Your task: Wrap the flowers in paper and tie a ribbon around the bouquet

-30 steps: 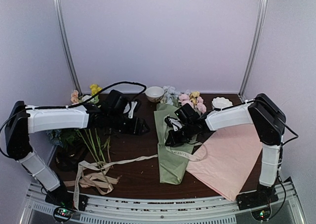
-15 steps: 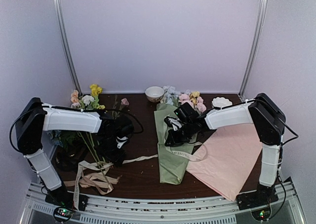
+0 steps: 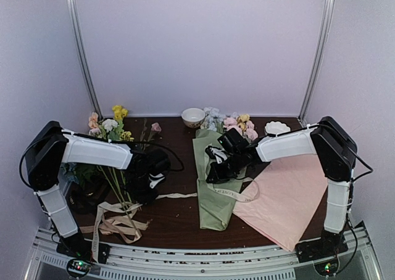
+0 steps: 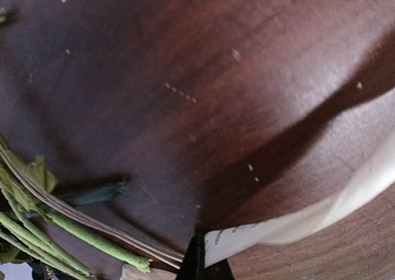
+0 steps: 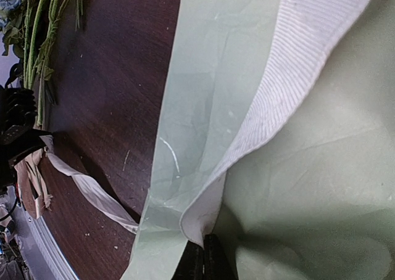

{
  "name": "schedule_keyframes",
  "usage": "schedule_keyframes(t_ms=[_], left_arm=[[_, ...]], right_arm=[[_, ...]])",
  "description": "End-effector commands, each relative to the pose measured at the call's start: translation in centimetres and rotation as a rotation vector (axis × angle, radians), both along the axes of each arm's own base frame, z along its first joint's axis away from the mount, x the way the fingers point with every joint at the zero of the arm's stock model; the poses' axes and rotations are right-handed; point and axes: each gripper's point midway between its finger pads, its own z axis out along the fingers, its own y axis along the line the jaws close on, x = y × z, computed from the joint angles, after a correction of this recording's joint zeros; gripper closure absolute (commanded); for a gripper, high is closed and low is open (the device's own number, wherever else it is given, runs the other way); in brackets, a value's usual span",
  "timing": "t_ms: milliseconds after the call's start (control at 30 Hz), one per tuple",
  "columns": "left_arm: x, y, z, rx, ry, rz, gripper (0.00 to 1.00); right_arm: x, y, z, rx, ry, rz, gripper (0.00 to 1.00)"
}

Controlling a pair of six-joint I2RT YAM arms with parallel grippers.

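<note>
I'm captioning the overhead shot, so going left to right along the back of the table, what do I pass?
Going across: loose flowers → bowl → bouquet blooms → white dish.

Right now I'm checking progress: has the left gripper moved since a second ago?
Yes. The left gripper has moved away from the bowl, nearer and leftward, and its jaws are now shut on the ribbon.
</note>
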Motion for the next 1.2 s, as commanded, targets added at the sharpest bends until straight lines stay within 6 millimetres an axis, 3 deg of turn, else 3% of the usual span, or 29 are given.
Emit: schedule_keyframes(t_ms=[0, 100, 233, 433, 533, 633, 733, 800, 833, 900, 967, 1067, 1100, 1167], left_arm=[[2.9, -1.4, 2.5, -0.072, -0.159, -0.019, 1.0], [4.7, -4.2, 6.8, -0.206, -0.294, -0.077, 1.0], [5.2, -9.2, 14.0, -0.462, -0.44, -0.202, 1.0], [1.5, -17.1, 23.8, -0.891, -0.511, -0.502, 1.0], [-0.2, -19.7, 27.2, -1.058, -0.535, -0.613, 1.0], [-1.1, -21.8, 29.3, -1.197, -0.524, -0.673, 1.0], [0.9, -22.5, 28.6, -1.176, -0.531, -0.581, 1.0], [3.0, -22.2, 25.8, -1.107, -0.475, -0.466, 0.96], [4.2, -22.0, 23.0, -1.049, -0.408, -0.392, 0.87], [5.6, -20.8, 18.3, -0.932, -0.273, -0.29, 0.59], [5.4, -19.5, 15.0, -0.83, -0.197, -0.268, 0.36], [4.3, -17.2, 13.4, -0.757, -0.189, -0.28, 0.09], [4.0, -16.1, 13.4, -0.73, -0.207, -0.279, 0.03], [3.6, -13.6, 12.4, -0.638, -0.228, -0.265, 0.02]], right_arm=[[0.0, -0.3, 0.1, -0.01, 0.003, -0.002, 1.0], [0.0, -0.3, 0.0, -0.011, 0.007, -0.004, 1.0], [-0.1, -0.4, -0.2, -0.012, 0.011, -0.007, 1.0], [-0.1, -0.5, -0.5, -0.017, 0.014, -0.011, 1.0], [0.0, -0.5, -0.6, -0.018, 0.015, -0.013, 1.0], [0.1, -0.4, -0.6, -0.017, 0.018, -0.013, 1.0], [0.0, -0.3, -0.6, -0.014, 0.02, -0.014, 1.0], [0.0, -0.4, -0.5, -0.013, 0.02, -0.015, 1.0], [0.0, -0.4, -0.5, -0.012, 0.02, -0.015, 1.0], [0.0, -0.3, -0.4, -0.011, 0.021, -0.016, 1.0], [0.0, -0.4, -0.4, -0.01, 0.022, -0.016, 1.0], [-0.1, -0.5, -0.3, -0.011, 0.019, -0.016, 1.0], [-0.1, -0.6, -0.2, -0.012, 0.017, -0.015, 1.0], [-0.2, -0.6, -0.2, -0.015, 0.016, -0.015, 1.0]])
